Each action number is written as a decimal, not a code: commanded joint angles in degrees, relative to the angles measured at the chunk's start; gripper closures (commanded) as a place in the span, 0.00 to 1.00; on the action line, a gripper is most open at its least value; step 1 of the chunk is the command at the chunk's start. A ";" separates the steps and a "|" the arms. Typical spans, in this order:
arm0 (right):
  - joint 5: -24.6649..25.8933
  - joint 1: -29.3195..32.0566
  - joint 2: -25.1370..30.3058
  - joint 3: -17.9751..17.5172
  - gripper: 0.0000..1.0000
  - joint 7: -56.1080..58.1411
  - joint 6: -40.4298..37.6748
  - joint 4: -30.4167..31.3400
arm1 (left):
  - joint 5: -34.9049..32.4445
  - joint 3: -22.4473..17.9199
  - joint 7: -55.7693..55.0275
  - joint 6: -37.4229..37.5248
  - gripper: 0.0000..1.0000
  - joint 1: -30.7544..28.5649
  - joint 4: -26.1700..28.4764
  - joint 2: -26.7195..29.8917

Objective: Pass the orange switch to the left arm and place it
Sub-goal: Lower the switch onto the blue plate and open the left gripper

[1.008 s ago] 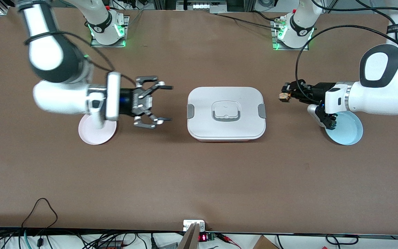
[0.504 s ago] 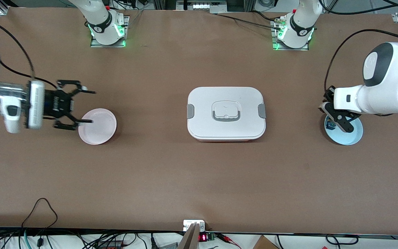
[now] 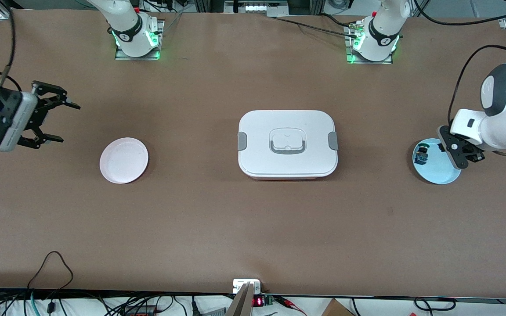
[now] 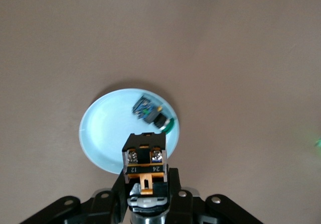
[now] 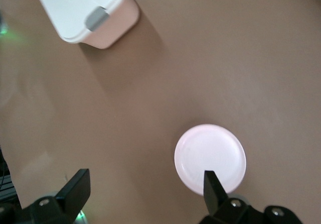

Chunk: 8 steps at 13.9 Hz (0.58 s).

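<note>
The orange switch [image 4: 144, 158] shows in the left wrist view, an orange-and-black part clamped between the jaws of my left gripper [image 4: 145, 184]. In the front view my left gripper [image 3: 457, 152] hangs over the edge of the blue plate [image 3: 438, 172] and hides the switch. My right gripper [image 3: 66, 123] is open and empty, over bare table at the right arm's end, beside the pink plate [image 3: 124, 160]. Its open jaws [image 5: 145, 181] frame the table in the right wrist view. The white box [image 3: 287, 142] stands at the table's middle, between the two arms.
A small blue-and-green switch part [image 3: 421, 153] lies on the blue plate; it also shows in the left wrist view [image 4: 150, 111]. The right wrist view shows the pink plate [image 5: 210, 158] and a corner of the box [image 5: 85, 8]. Cables run along the table's near edge.
Both arms have drawn away from the box toward their own ends. My left gripper carried the orange switch back over the blue plate and turned down. My right gripper stayed open.
</note>
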<state>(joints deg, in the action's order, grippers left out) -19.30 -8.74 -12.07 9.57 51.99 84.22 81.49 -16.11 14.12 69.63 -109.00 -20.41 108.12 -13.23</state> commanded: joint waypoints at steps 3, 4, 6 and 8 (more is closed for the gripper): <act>9.09 -4.88 3.98 0.19 0.00 -24.27 -0.11 -0.72 | -4.72 0.56 10.15 -18.40 0.71 -6.65 8.77 -1.96; 9.19 -4.89 4.51 0.19 0.00 -27.78 -0.03 -0.54 | -5.07 0.64 12.44 -22.01 0.72 -8.31 9.21 -4.15; 11.11 -4.89 4.95 0.28 0.00 -34.55 0.06 -0.54 | -5.08 0.56 13.87 -25.28 0.72 -9.12 9.22 -7.24; 14.53 -6.02 4.69 0.19 0.00 -39.56 2.77 -0.10 | -5.34 0.56 14.39 -26.17 0.72 -9.30 9.31 -8.83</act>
<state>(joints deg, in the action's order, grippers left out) -7.67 -13.59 -7.74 9.69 17.84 84.95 80.40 -19.79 13.99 82.69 -134.35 -29.21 117.92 -20.73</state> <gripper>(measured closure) 0.000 0.656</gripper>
